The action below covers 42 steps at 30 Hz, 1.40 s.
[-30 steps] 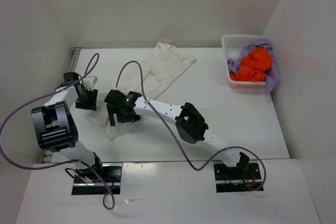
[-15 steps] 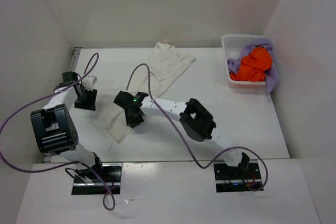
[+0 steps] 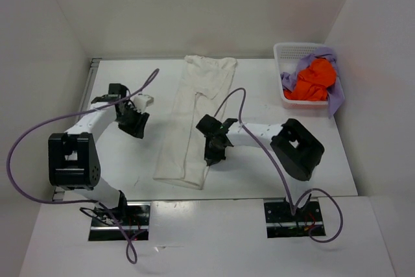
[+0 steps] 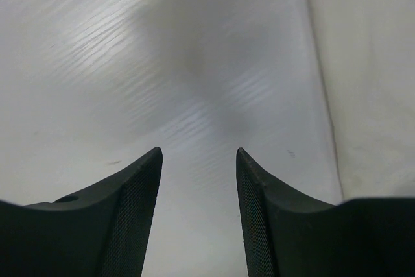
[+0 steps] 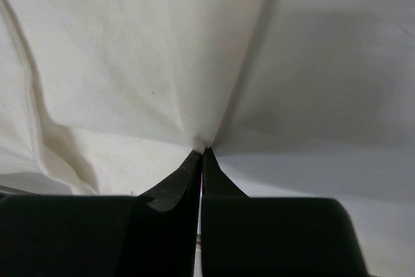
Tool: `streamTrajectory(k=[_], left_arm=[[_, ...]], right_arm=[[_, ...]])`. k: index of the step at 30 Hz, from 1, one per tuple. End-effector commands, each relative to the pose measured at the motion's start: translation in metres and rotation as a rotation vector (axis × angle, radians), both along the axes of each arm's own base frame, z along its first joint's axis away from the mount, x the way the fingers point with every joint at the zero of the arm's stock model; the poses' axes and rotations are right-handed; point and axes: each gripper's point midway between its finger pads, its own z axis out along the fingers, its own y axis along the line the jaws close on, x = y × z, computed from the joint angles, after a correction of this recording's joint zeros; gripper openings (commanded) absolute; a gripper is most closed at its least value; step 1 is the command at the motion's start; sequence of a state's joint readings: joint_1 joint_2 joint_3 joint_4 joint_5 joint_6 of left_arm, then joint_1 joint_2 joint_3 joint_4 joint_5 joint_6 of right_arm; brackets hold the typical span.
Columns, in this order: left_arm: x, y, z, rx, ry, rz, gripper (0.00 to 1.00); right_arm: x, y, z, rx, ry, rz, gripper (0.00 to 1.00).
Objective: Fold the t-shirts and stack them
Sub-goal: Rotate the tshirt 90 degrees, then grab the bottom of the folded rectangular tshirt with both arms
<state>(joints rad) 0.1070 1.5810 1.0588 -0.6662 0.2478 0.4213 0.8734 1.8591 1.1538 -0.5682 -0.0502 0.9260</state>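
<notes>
The cream-white t-shirt (image 3: 193, 118) lies as a long narrow strip down the middle of the table, collar end far. My right gripper (image 3: 213, 154) is shut on its right edge near the lower end; in the right wrist view the jaws (image 5: 204, 150) pinch a peak of cream cloth (image 5: 130, 63). My left gripper (image 3: 137, 126) hovers open over bare table, left of the shirt and apart from it. The left wrist view shows its fingers (image 4: 199, 154) with nothing between them and the cream shirt (image 4: 376, 95) off to the right. The orange t-shirt (image 3: 314, 79) and lavender t-shirt (image 3: 334, 98) are bunched in the basket.
A white perforated basket (image 3: 280, 50) stands at the far right corner against the right wall. White walls close in the table on the left, back and right. Purple cables loop over both arms above the table.
My right gripper went from open to shut on the cream shirt's edge and moved right with it; the shirt shifted right and straightened. My left gripper moved right, still open.
</notes>
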Motion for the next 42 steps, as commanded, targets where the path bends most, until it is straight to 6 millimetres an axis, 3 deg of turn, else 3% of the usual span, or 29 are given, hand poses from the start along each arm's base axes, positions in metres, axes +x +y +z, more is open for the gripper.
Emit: streamTrajectory(k=[1, 5, 8, 9, 10, 13, 15, 17, 19, 21, 22, 24, 26, 27, 28, 29, 30, 33, 37, 40, 41, 42], left_arm=[[-0.005, -0.05, 0.026, -0.039, -0.052, -0.192, 0.57], [-0.021, -0.086, 0.045, -0.004, -0.119, -0.367, 0.57], [-0.039, -0.111, 0.057, 0.02, -0.173, -0.501, 0.58], [-0.05, -0.116, 0.053, 0.027, -0.159, -0.529, 0.58], [-0.056, -0.122, 0.053, 0.028, -0.167, -0.566, 0.58], [-0.081, -0.138, 0.056, 0.029, -0.179, -0.658, 0.58], [-0.097, -0.149, 0.059, 0.019, -0.187, -0.714, 0.58], [-0.11, -0.153, 0.057, 0.026, -0.214, -0.77, 0.58], [-0.123, -0.165, 0.055, 0.026, -0.212, -0.831, 0.58], [-0.12, -0.176, 0.056, 0.02, -0.252, -0.836, 0.58], [-0.117, -0.18, 0.064, 0.018, -0.3, -0.838, 0.58], [-0.091, -0.183, 0.084, 0.052, -0.475, -0.8, 0.58], [-0.072, -0.18, 0.131, 0.097, -0.779, -0.815, 0.58], [-0.074, -0.18, 0.141, 0.102, -0.859, -0.863, 0.58], [-0.086, -0.178, 0.16, 0.092, -0.964, -0.919, 0.65], [-0.1, -0.175, 0.147, 0.118, -0.961, -1.035, 0.68], [-0.12, -0.186, 0.148, 0.033, -0.97, -1.124, 0.77], [-0.156, -0.192, 0.129, -0.084, -0.881, -1.265, 0.82], [-0.176, -0.198, 0.09, -0.088, -0.714, -1.513, 0.84], [-0.173, -0.193, 0.071, 0.067, -0.785, -1.713, 0.84], [-0.174, -0.186, 0.053, 0.117, -0.783, -1.767, 0.84], [-0.171, -0.185, 0.054, 0.18, -0.86, -1.844, 0.84]], right_arm=[[-0.039, -0.063, -0.016, -0.178, 0.084, -0.038, 0.0], [-0.06, -0.083, 0.002, -0.158, 0.096, -0.077, 0.05], [-0.071, -0.093, 0.012, -0.151, 0.104, -0.075, 0.26], [-0.074, -0.097, 0.014, -0.152, 0.105, -0.075, 0.4], [-0.073, -0.095, 0.02, -0.132, 0.089, -0.075, 0.46], [-0.061, -0.076, 0.063, -0.037, -0.024, -0.044, 0.55], [-0.064, -0.067, 0.076, -0.016, -0.052, -0.012, 0.57], [-0.073, -0.055, 0.079, 0.025, -0.024, 0.003, 0.6], [-0.089, -0.045, 0.062, 0.022, 0.02, 0.042, 0.62], [-0.094, -0.045, 0.051, 0.003, 0.047, 0.043, 0.66], [-0.091, -0.039, 0.049, 0.017, 0.042, 0.035, 0.66], [-0.087, -0.036, 0.05, 0.029, 0.024, 0.023, 0.71], [-0.082, -0.032, 0.053, 0.047, -0.002, 0.02, 0.77], [-0.082, -0.035, 0.053, 0.044, -0.01, 0.017, 0.79], [-0.082, -0.035, 0.051, 0.044, -0.01, 0.017, 0.81], [-0.081, -0.034, 0.049, 0.052, -0.015, 0.017, 0.81], [-0.084, -0.034, 0.046, 0.057, -0.003, 0.021, 0.81], [-0.087, -0.035, 0.038, 0.059, 0.008, 0.024, 0.81], [-0.091, -0.037, 0.032, 0.06, 0.021, 0.028, 0.81], [-0.093, -0.038, 0.03, 0.063, 0.025, 0.041, 0.81], [-0.093, -0.038, 0.027, 0.054, 0.031, 0.041, 0.81], [-0.093, -0.039, 0.027, 0.054, 0.031, 0.041, 0.81]])
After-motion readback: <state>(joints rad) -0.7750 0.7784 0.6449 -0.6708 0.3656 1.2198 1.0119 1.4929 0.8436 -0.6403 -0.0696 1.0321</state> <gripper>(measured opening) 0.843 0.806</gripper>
